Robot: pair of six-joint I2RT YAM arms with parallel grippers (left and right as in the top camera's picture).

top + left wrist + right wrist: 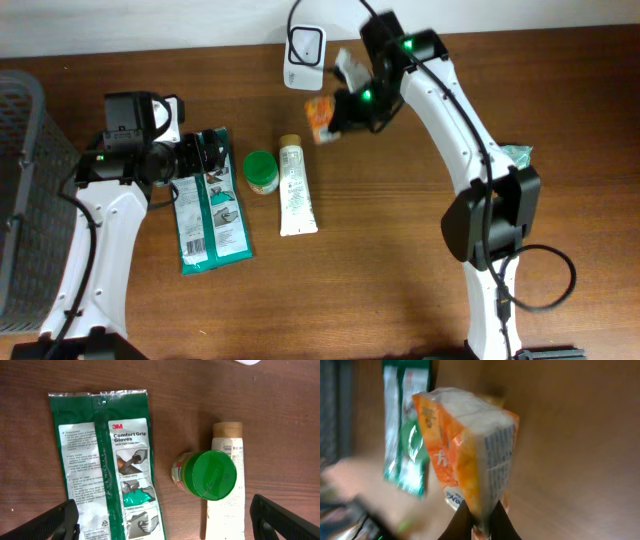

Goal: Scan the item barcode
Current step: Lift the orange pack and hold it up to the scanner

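glossy orange packet [465,455] pinched by right fingers [459,522] | left fingers [50,522] wide over flat glove pack [110,470]

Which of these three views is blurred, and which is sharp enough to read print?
Right wrist view: blurred, the orange packet and the background smeared. Left wrist view: sharp, the print on the glove pack is legible. Overhead view: in focus and evenly lit, but labels there are too small to read.
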